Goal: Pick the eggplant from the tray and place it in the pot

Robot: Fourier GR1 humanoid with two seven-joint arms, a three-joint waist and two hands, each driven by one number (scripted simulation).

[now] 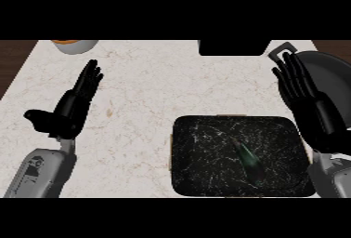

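A pale marbled counter [158, 88] fills the head view, with dark wood showing past its left and right edges. A black, white-veined tray [198, 139] sits against the counter's near edge, toward its right corner, and the eggplant [248, 161] lies in it: a dark, slim thing with a greenish end, set at a slant a little right of the tray's middle and touching neither hand. The pot [332, 69], grey and round with a handle jutting toward the far edge, stands at the counter's right edge beyond the tray; only part of it shows, since the right forearm crosses in front of it. The right hand [305, 90] rises above the tray's far right corner, released, with fingers straight and pointing toward the far edge, holding nothing. The left hand [72, 107] shows near the counter's left edge, well apart from the tray, likewise released, fingers straight and upward, thumb spread to the left, resting. At the far left corner sits part of a white bowl [75, 46] with something orange in it, cut off by the far edge of the view. A black block [234, 47] lies at the far edge, just left of the pot's handle; what it is cannot be told.
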